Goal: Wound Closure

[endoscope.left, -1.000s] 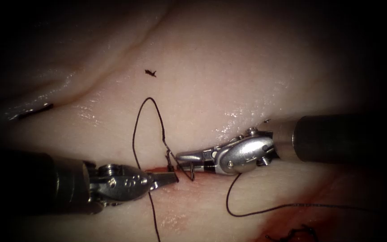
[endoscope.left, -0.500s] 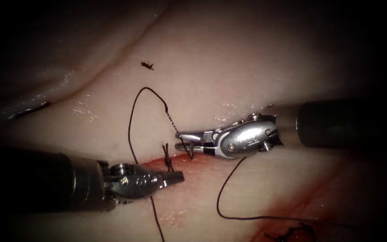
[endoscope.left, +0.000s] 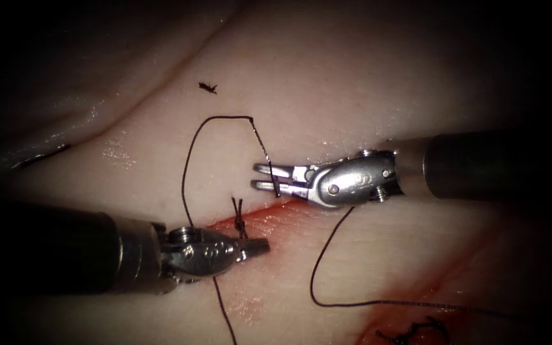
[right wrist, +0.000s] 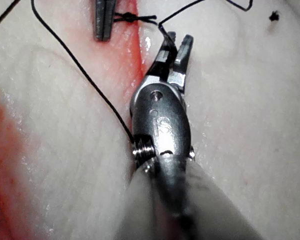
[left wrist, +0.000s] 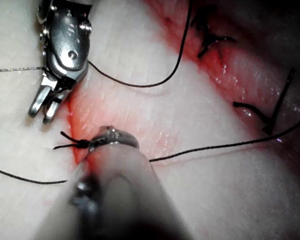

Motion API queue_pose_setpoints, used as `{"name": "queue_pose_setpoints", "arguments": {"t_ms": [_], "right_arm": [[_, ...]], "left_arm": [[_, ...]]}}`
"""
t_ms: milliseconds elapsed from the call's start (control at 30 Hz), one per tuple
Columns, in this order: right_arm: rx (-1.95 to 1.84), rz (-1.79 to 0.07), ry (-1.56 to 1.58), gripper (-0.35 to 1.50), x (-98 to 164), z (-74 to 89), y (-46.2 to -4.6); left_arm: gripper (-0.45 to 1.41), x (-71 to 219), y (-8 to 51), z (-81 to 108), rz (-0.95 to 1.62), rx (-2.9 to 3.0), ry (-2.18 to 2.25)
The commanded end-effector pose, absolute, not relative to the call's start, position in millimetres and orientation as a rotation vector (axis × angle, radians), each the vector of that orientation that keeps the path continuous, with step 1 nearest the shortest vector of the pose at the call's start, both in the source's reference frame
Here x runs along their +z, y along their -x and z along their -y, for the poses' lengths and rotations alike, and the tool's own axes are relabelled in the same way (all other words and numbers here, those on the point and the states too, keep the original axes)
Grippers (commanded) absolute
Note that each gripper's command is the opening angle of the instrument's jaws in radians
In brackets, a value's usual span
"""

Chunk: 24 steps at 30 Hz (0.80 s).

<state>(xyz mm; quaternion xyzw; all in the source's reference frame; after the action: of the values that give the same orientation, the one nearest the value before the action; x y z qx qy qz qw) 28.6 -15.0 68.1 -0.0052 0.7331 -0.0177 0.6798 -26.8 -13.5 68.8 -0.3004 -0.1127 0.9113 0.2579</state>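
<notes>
Right tool, jaws slightly apart, is carrying the thread loop; left tool is clamping (jaws closed) the strand beside the knot; loop risks slipping off.

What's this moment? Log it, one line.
left tool shut beside knot at cut | right tool open, thread crossing its jaws

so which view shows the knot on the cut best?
Endoscope view: the knot stands clear on the cut, off the left tool. Right wrist view has it beside that tool's tip; left wrist view has it against the jaws.
</notes>
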Motion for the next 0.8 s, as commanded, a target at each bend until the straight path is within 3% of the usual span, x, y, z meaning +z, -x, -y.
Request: {"name": "queue_pose_setpoints", "arguments": {"t_ms": [33,800], "right_arm": [[-0.037,-1.657,0.008,-0.35,68.2,14.8,-29.3],[-0.104,-1.751,0.097,-0.35,65.1,12.4,-30.5]], "left_arm": [[-0.45,69.5,27.2,14.0,0.305,2.469,0.816],[-0.45,73.4,27.2,15.4,0.342,2.461,0.787]]}}
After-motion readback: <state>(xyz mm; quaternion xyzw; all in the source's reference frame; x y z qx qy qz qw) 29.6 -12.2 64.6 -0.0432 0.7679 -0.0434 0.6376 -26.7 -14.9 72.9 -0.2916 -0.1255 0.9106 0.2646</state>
